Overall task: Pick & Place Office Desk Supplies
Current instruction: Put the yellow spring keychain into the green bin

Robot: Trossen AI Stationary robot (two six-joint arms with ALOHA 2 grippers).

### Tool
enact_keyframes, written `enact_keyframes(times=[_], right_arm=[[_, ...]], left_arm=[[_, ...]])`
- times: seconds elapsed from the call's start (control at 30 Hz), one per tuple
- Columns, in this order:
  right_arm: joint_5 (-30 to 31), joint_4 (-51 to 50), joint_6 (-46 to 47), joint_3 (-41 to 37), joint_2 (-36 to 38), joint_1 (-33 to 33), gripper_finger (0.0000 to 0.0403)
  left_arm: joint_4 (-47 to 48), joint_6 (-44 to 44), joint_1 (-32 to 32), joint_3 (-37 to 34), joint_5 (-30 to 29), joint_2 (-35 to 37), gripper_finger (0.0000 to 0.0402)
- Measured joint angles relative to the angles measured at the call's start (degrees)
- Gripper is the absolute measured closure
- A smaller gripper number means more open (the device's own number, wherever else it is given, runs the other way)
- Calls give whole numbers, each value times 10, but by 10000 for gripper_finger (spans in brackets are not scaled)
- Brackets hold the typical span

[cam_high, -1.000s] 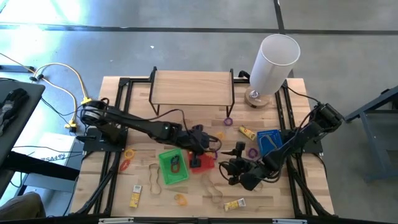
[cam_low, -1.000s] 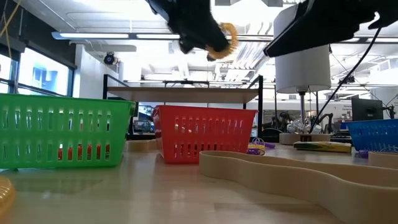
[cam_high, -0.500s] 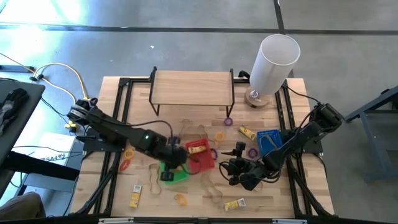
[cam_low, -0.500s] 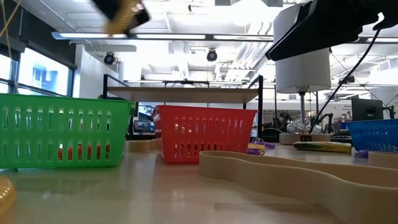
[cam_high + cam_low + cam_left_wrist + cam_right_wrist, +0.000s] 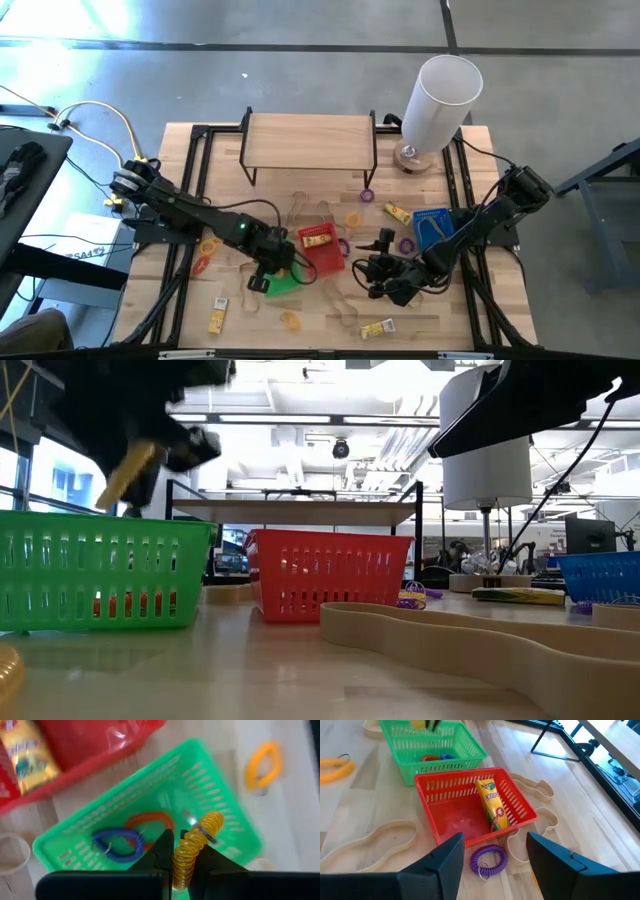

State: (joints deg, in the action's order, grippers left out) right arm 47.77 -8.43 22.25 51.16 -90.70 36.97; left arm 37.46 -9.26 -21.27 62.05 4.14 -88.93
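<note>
My left gripper [image 5: 262, 281] hangs over the green basket [image 5: 288, 283], shut on a yellow coil ring [image 5: 196, 843]. In the low view that gripper [image 5: 150, 448] and the yellow coil ring [image 5: 128, 472] are above the green basket's rim [image 5: 100, 520]. A blue coil ring [image 5: 118, 844] and an orange one [image 5: 150, 818] lie on the green basket's floor. The red basket [image 5: 322, 250] stands beside it with a yellow packet [image 5: 492, 806] inside. My right gripper [image 5: 374, 268] waits open near a purple coil ring [image 5: 489, 858] lying flat on the table. My left gripper pinches the yellow coil ring between its two fingers [image 5: 162, 851], which come from above pointing down. The fingers are on one stretch of the coil [image 5: 182, 862]; the rest stands out past the fingertips. The ring is lifted clear, over the green basket's inside.
Loose rings [image 5: 289, 320], tan rubber-band loops [image 5: 343, 305] and packets [image 5: 218, 315] are scattered on the near half of the table. A blue basket [image 5: 432, 226] sits toward the right. The wooden shelf [image 5: 308, 140] and tall white cylinder [image 5: 440, 100] stand at the far edge.
My left gripper, carrying the yellow coil ring, has swung from above the red basket toward the table's left and near edge, and now stands lower, over the green basket. It has stayed shut on the ring.
</note>
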Motion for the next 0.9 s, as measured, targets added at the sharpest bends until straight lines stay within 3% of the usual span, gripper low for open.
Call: enact_keyframes(times=[0.33,0.9], right_arm=[[0,-1,0,0,0,0,200],[-63,0,11,0,0,-27,200]], left_arm=[[-38,-44,11,-51,0,0,378],[-63,-79,9,-51,-21,0,375]])
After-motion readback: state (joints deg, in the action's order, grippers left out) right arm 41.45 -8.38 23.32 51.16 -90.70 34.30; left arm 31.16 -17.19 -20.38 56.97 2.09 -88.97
